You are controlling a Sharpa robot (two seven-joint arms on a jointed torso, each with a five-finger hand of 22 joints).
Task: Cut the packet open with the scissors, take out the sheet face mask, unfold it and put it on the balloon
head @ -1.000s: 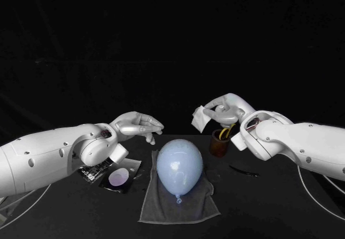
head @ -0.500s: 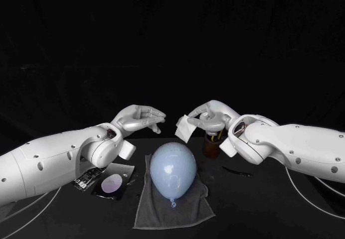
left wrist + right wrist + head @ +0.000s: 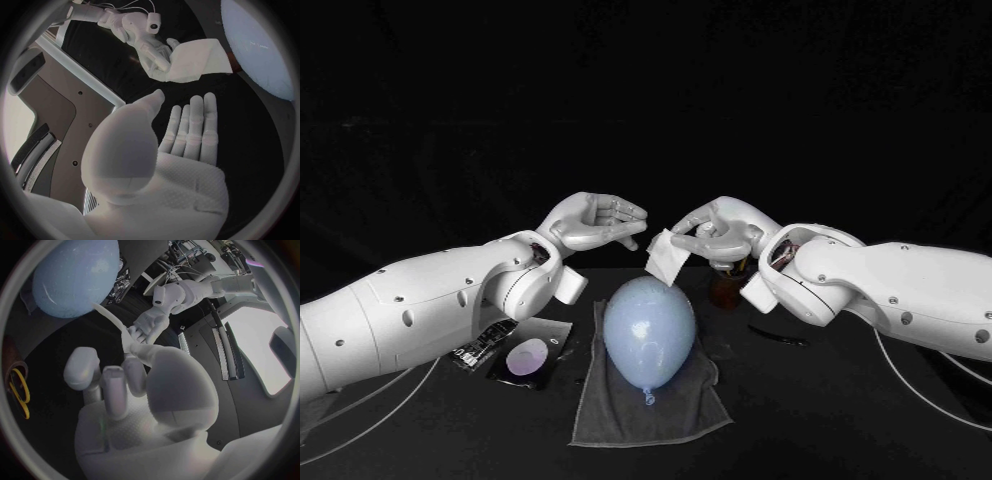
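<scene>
— Right hand (image 3: 711, 232)?
— Pinching the folded white sheet mask (image 3: 664, 260) between thumb and fingers, up in the air, just over the far end of the balloon (image 3: 648, 330).
— Left hand (image 3: 596, 222)?
— Raised near the mask, palm down, holding nothing; fingers stretched side by side, thumb apart. Not touching the mask.
— Balloon?
— Lying lengthwise on a grey towel (image 3: 646, 415) on the black bench (image 3: 848, 400), knot toward the robot.
— Packet (image 3: 524, 358)?
— Flat on the bench, just beside the towel, on the left arm's side.
</scene>
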